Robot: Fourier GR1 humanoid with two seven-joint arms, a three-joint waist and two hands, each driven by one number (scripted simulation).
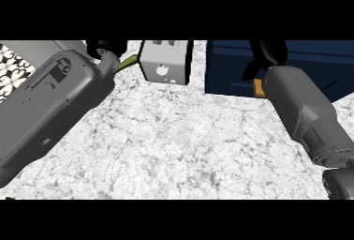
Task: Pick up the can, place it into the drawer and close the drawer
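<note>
right robot hand (266, 55) curls over the drawer (232, 70); left robot hand's (105, 48) state unclear; counter (180, 140) between has a small white box on it.

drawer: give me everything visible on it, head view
The drawer is a dark navy box at the counter's far right, its top cut by the view's edge. Flat, matte panels; a lighter blue line runs along the front near its upper edge. The right forearm crosses it, and the right hand is over it. A small orange patch shows beside the wrist; what it is cannot be told. Open or closed cannot be told.
</note>
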